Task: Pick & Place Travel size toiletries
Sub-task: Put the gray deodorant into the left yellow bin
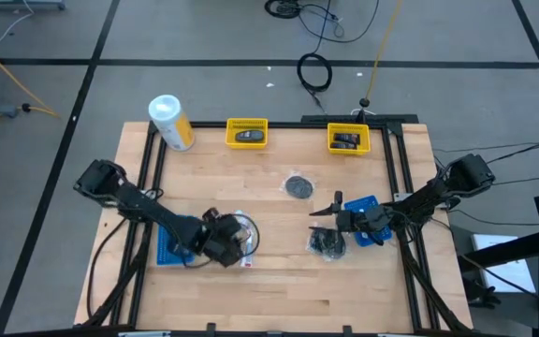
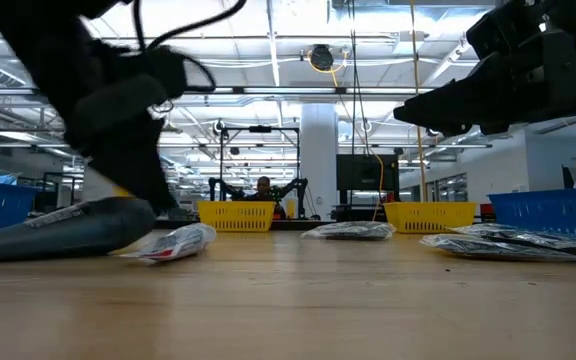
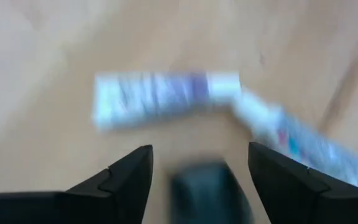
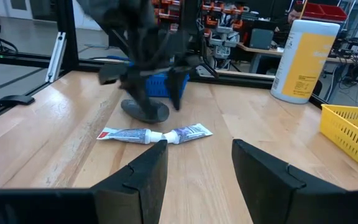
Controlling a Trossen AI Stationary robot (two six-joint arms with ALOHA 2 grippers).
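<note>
A dark grey little bottle (image 2: 68, 230) lies on its side on the wooden table. My left gripper (image 1: 235, 239) stands open just over it, slanting down, and the bottle (image 3: 207, 193) shows in the gap between the two fingers. Two white mini tubes (image 4: 129, 134) (image 4: 191, 132) lie end to end on the table just beyond the bottle (image 4: 145, 111). My right gripper (image 1: 324, 211) waits level above the table's right half, open (image 4: 194, 155), with nothing between its fingers. My left gripper comes at the dark bottle slanting from above, one finger on each side of it. A gap shows on both sides of the bottle (image 3: 194, 186) in the blurred wrist view. I cannot tell whether a finger touches it. The bottle rests on the table.
A white-and-yellow canister (image 1: 171, 122) stands at the far left. Two yellow trays (image 1: 247, 123) (image 1: 348, 148) with dark items stand at the far edge. Blue trays sit by each arm (image 1: 165, 253) (image 1: 363, 201). A wrapped disc (image 1: 298, 185) and dark packets (image 1: 327, 243) lie mid-table.
</note>
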